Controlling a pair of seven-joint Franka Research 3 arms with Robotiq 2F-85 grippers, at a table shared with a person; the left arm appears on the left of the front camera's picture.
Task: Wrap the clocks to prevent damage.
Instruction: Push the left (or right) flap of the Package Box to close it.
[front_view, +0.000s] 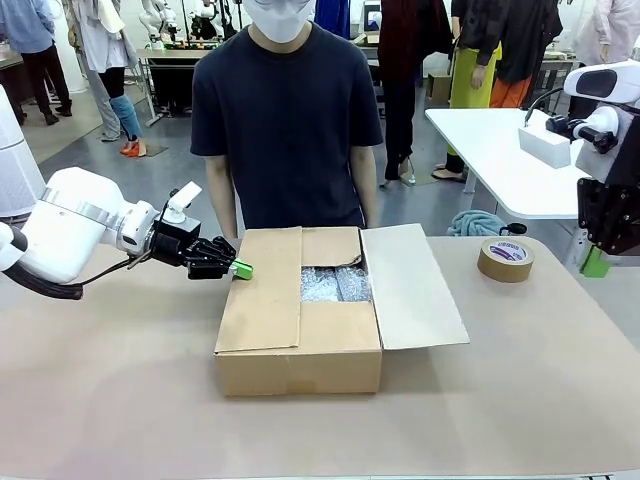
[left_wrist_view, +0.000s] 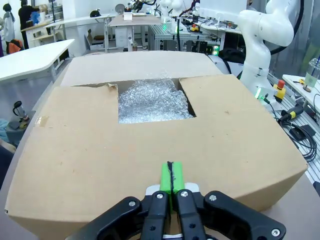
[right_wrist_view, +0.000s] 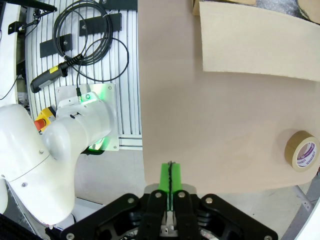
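The box (front_view: 300, 350) sits mid-table (front_view: 120, 400), square to the table's edges, its front face toward the robot and its back just before the person (front_view: 287, 110). Its left flap (front_view: 262, 290) lies flat over the top, long edge running from the robot's side to the person's. The near flap (front_view: 340, 322) is folded down too. The right flap (front_view: 410, 285) is splayed outward to the right. In the gap between them bubble wrap (front_view: 335, 284) shows, lying inside the box toward the far side; what it covers is hidden.

The left gripper (front_view: 241, 268) points level to the right, toward the box, fingers pressed together on nothing, tip at the left flap's outer edge near the far corner; whether it touches I cannot tell. The right gripper (front_view: 594, 262) hangs pointing down over the table's right edge, fingers also together and empty. A tape roll (front_view: 505, 259) lies flat between it and the box, well apart from both
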